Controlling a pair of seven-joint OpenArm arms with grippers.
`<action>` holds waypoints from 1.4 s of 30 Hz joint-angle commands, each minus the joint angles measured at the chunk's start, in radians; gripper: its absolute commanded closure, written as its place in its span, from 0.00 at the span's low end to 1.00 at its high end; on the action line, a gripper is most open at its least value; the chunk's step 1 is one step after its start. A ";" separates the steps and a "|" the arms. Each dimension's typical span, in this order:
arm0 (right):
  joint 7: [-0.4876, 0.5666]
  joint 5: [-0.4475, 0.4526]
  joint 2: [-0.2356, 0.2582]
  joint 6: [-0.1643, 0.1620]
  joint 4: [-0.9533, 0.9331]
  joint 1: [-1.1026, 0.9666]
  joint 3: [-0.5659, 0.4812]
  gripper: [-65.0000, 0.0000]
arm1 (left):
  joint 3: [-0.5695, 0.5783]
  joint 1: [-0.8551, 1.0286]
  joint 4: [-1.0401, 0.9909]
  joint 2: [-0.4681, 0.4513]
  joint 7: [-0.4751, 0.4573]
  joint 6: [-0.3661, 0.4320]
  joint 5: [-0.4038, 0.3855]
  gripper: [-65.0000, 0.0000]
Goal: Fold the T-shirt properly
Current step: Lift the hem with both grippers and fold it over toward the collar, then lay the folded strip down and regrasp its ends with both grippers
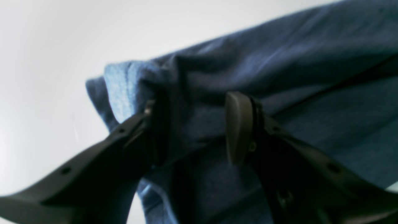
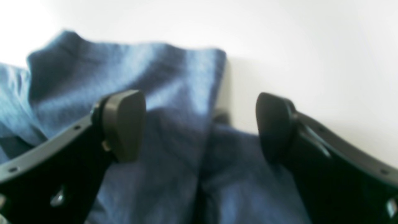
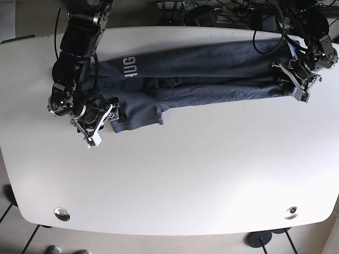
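The dark blue T-shirt (image 3: 201, 74) lies as a long folded band across the far half of the white table, with pale lettering near its left end. My left gripper (image 3: 294, 79) is at the band's right end. In the left wrist view the left gripper (image 1: 192, 101) stands partly open astride a bunched fold of the T-shirt (image 1: 311, 62), one finger pressed into the cloth. My right gripper (image 3: 105, 126) is at the shirt's lower left flap. In the right wrist view the right gripper (image 2: 199, 102) is wide open and empty over the T-shirt's edge (image 2: 174, 77).
The white table (image 3: 175, 180) has bare surface in front of the shirt. Two round metal fittings (image 3: 62, 213) sit near its front corners. Cables and dark equipment (image 3: 233, 13) crowd the far edge behind the shirt.
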 commanded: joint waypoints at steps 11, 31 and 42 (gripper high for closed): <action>0.056 0.019 -0.040 0.002 0.066 0.006 -0.035 0.97 | -0.003 0.006 0.010 -0.002 -0.024 -0.001 0.034 0.60; -0.062 0.019 -0.054 0.002 0.590 -0.431 0.203 0.68 | -0.006 0.004 0.036 -0.008 -0.024 -0.001 0.028 0.60; -0.062 0.188 -0.031 0.002 0.636 -0.413 0.184 0.28 | 0.040 0.004 0.389 0.078 -0.019 -0.001 0.033 0.60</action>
